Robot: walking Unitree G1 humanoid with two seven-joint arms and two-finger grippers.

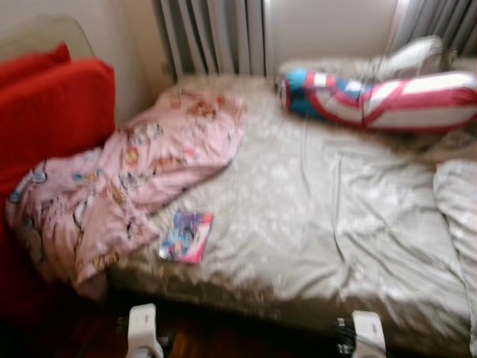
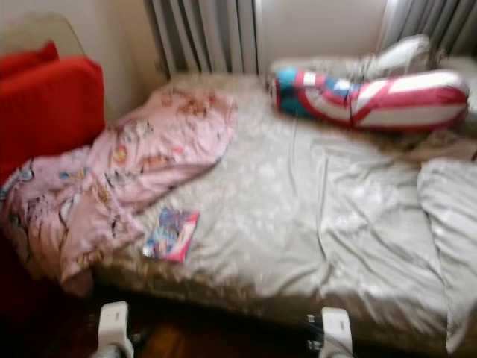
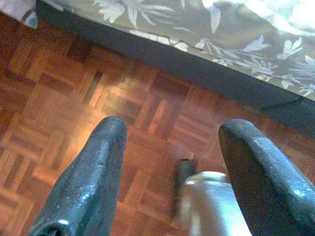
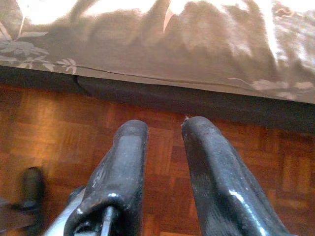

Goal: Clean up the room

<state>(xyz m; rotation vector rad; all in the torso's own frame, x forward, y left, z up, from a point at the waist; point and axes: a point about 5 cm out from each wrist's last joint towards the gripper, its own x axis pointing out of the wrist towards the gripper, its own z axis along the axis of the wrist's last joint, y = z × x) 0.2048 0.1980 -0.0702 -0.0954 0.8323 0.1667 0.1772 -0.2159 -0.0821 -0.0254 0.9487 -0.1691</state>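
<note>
A bed with a rumpled grey floral sheet (image 1: 320, 216) stands before me. A crumpled pink cartoon-print blanket (image 1: 141, 171) hangs over its left side. A small colourful book (image 1: 186, 236) lies near the front edge. A red, white and blue striped bolster pillow (image 1: 380, 97) rests at the far right. Both arms hang low in front of the bed, the left arm (image 1: 143, 328) and the right arm (image 1: 367, 332). My left gripper (image 3: 172, 125) is open over the floor and holds nothing. My right gripper (image 4: 165, 123) is shut, also with nothing in it.
Red cushions (image 1: 52, 104) are stacked at the left of the bed. Grey curtains hang against the far wall. A bunched grey cover (image 1: 458, 201) lies at the bed's right edge. Brown parquet floor (image 3: 59, 98) runs along the dark bed base (image 4: 197, 101).
</note>
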